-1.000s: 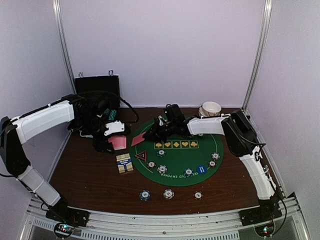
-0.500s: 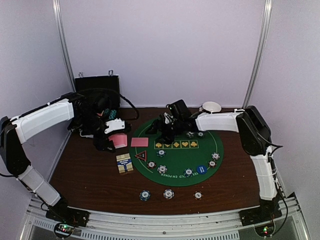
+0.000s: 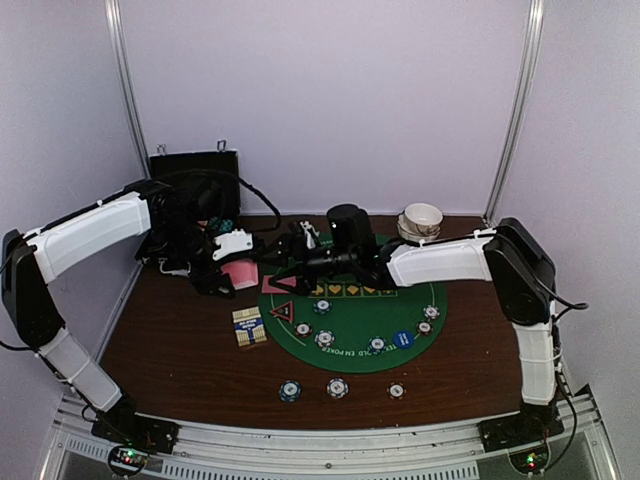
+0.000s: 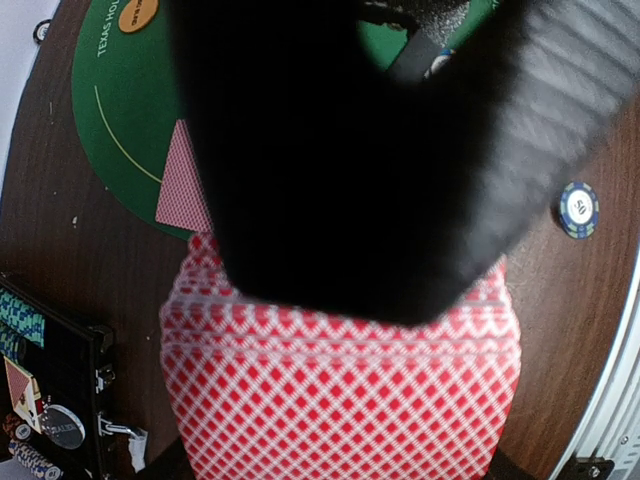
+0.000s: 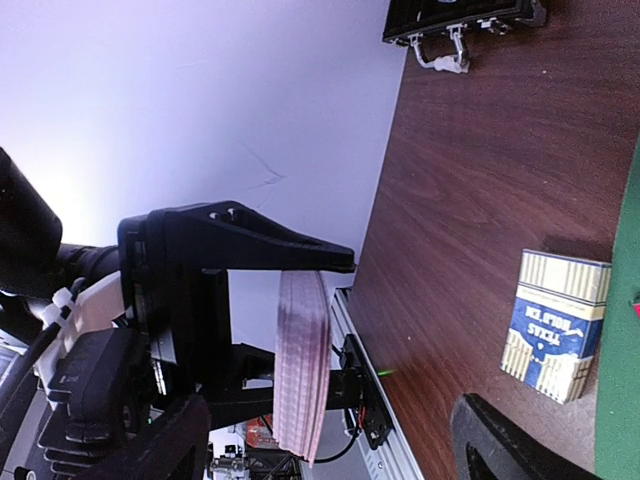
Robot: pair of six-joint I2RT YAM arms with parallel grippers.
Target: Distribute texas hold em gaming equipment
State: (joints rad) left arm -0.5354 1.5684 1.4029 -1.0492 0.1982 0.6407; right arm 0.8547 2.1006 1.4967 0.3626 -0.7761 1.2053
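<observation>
My left gripper (image 3: 232,272) is shut on a deck of pink-backed playing cards (image 3: 240,273), held flat above the wood left of the mat. The deck (image 4: 340,390) fills the left wrist view, and the right wrist view shows that deck (image 5: 302,360) clamped between the left fingers. My right gripper (image 3: 280,258) is open right beside the deck, with nothing between its jaws (image 5: 330,450). One card (image 3: 276,285) lies flat on the mat's left edge. The red-black triangle marker (image 3: 283,310), blue disc (image 3: 402,339) and several poker chips (image 3: 325,339) rest on the mat. An orange disc (image 4: 138,12) shows too.
The green round mat (image 3: 440,295) covers the table's middle. A blue card box (image 3: 249,326) lies left of it. Three chips (image 3: 337,387) sit near the front edge. The black case (image 3: 195,170) stands open at the back left, and white bowls (image 3: 421,218) are at the back right.
My right gripper opened and left one card flat on the mat's left edge. It then swung left up to the deck. The left gripper kept its hold on the deck.
</observation>
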